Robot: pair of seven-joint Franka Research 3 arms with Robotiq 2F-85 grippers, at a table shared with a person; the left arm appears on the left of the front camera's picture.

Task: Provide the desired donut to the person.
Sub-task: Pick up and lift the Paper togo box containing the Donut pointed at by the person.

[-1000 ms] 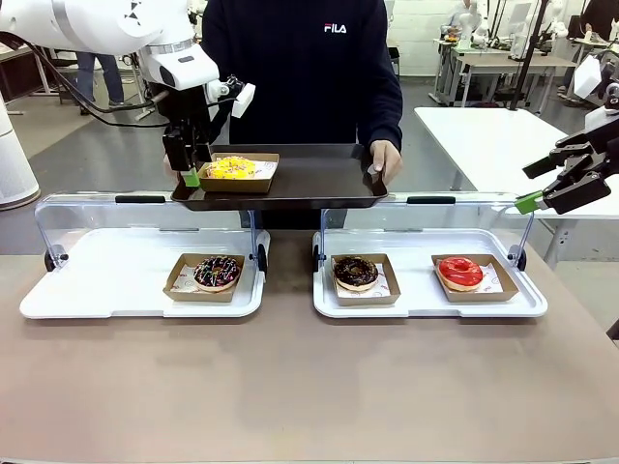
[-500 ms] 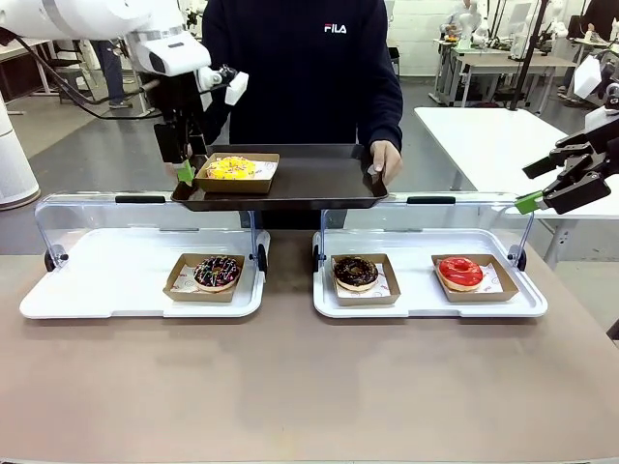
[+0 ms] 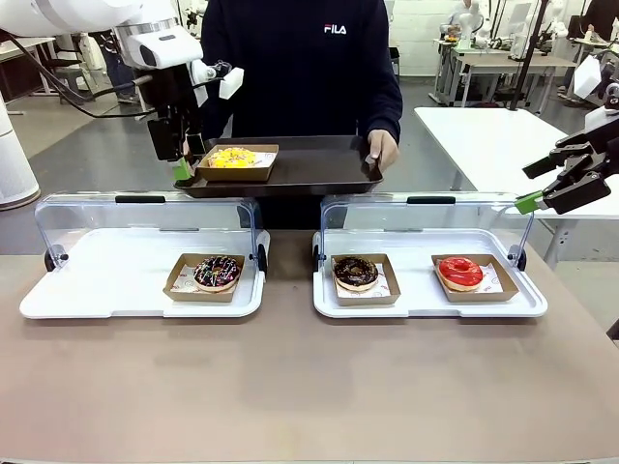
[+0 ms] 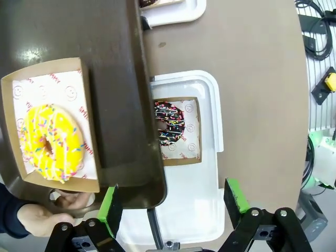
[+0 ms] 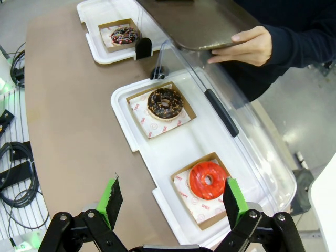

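Two white trays sat side by side on the brown table (image 3: 290, 387), with their clear lids up. The left tray (image 3: 106, 280) held a sprinkled chocolate donut (image 3: 217, 272). The right tray (image 3: 416, 302) held a dark chocolate donut (image 3: 356, 271) and a red donut (image 3: 460, 272), each in a cardboard box.

My left arm (image 3: 145, 43), at the upper left of the frame, is glossy white, all rounded shells with a grey band at one joint. A thin black cable (image 3: 58, 85) hangs off it, and a small white block (image 3: 230, 83) sits at the wrist. My left gripper (image 3: 179, 164) is black with bright green pads (image 4: 111, 203). Along the bottom edge of the wrist view, its black linkages carry round silver screws (image 4: 251, 212). My right gripper (image 3: 537, 193), at the right edge, is the same black with green pads.
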